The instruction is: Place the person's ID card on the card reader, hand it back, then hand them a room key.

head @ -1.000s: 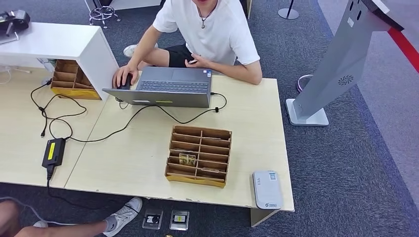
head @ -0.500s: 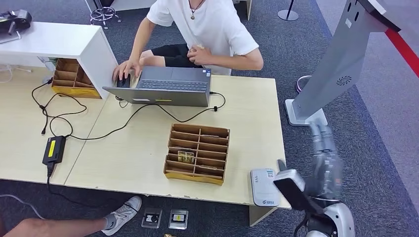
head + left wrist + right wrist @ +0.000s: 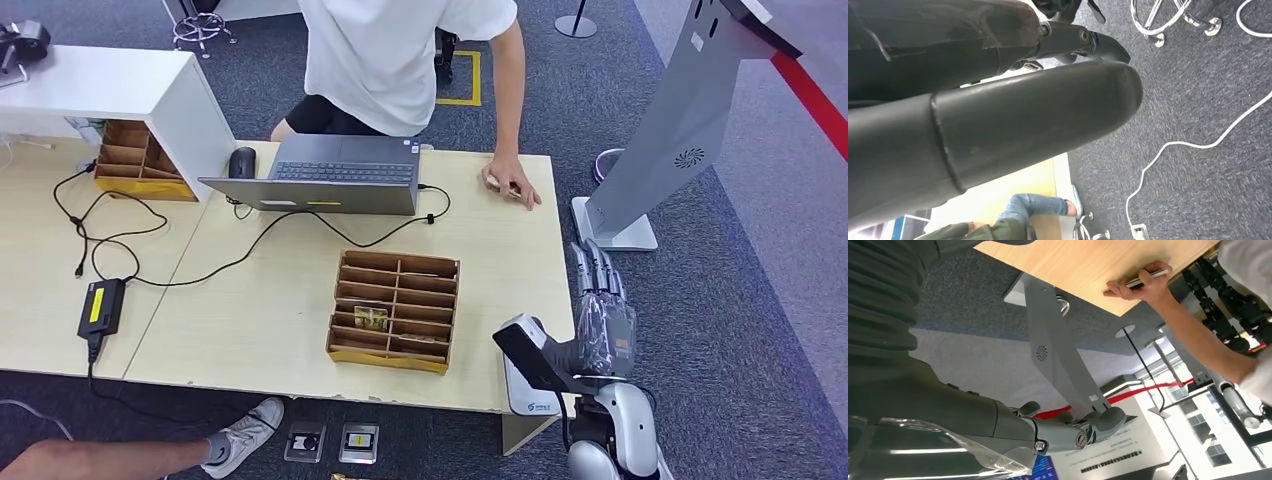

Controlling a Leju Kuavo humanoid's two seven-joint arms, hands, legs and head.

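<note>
The person stands behind the table and presses a pale ID card point(image 3: 497, 182) point(image 3: 1147, 277) flat on its far right corner with one hand point(image 3: 513, 186) point(image 3: 1135, 287). My right hand point(image 3: 602, 300) point(image 3: 1068, 432) hovers just off the table's right edge, fingers straight and apart, holding nothing, well short of the card. The white card reader point(image 3: 528, 396) lies at the near right corner, partly hidden by my wrist. A cardboard divider tray point(image 3: 443, 283) mid-table holds a room key card point(image 3: 373, 319). My left hand point(image 3: 1038, 115) hangs low beside the table with nothing in it.
An open laptop point(image 3: 330, 175) with mouse point(image 3: 241, 161) and cables sits at the back. A grey kiosk stand point(image 3: 668, 130) rises right of the table, close to my right hand. A white box point(image 3: 120, 85) and a power brick point(image 3: 96, 305) are on the left. A seated person's foot point(image 3: 245, 438) is below the near edge.
The person has stood up and set a hand with the card on the table's far right corner. My right hand rose into view and moved forward along the table's right edge.
</note>
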